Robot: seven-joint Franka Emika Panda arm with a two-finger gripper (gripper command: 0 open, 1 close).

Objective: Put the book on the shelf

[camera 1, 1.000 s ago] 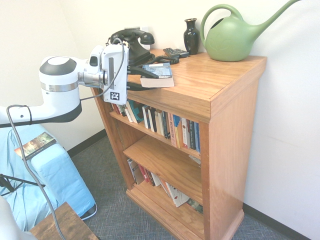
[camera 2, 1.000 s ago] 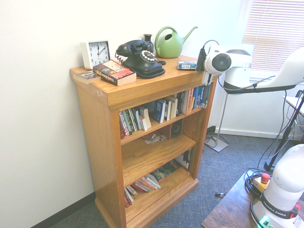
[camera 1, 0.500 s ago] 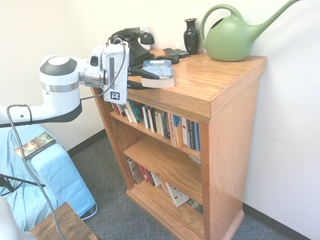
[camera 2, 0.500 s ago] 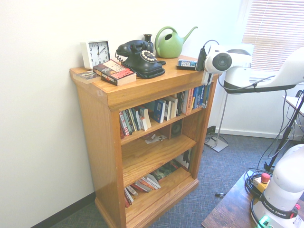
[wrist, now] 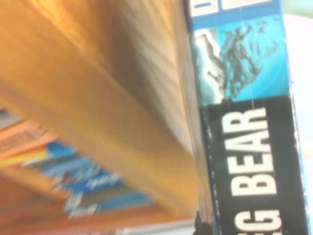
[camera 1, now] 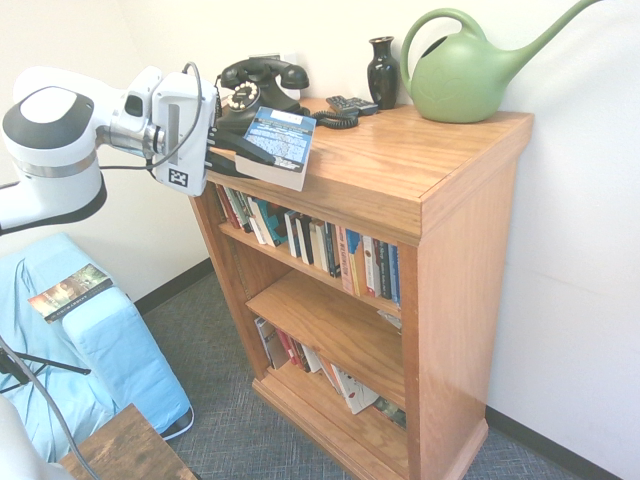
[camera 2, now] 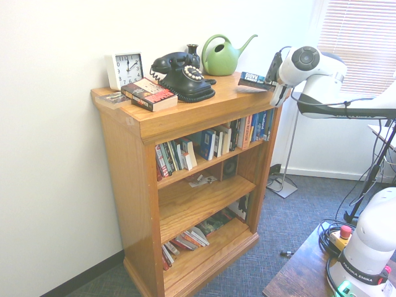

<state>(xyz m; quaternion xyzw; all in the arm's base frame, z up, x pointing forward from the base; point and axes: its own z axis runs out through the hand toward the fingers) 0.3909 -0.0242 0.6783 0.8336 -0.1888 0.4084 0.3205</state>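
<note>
The gripper [camera 1: 232,152] pinches the book [camera 1: 279,147] by one end, holding it tilted just clear of the bookcase top [camera 1: 400,160], at about half past five from the black telephone [camera 1: 258,85]. Held so near its edge, the thick paperback could sag or slip, or catch the cornice on its way to the shelf [camera 1: 300,265] below. A second earlier it lay flat on the top; now it is raised, cover tipped up.

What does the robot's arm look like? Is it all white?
Mostly white and round, with a grey disc on the arm's joint, a silver ring and a black band. A black cable loops over the wrist. The claw has black fingers and a black-and-white square tag.
</note>
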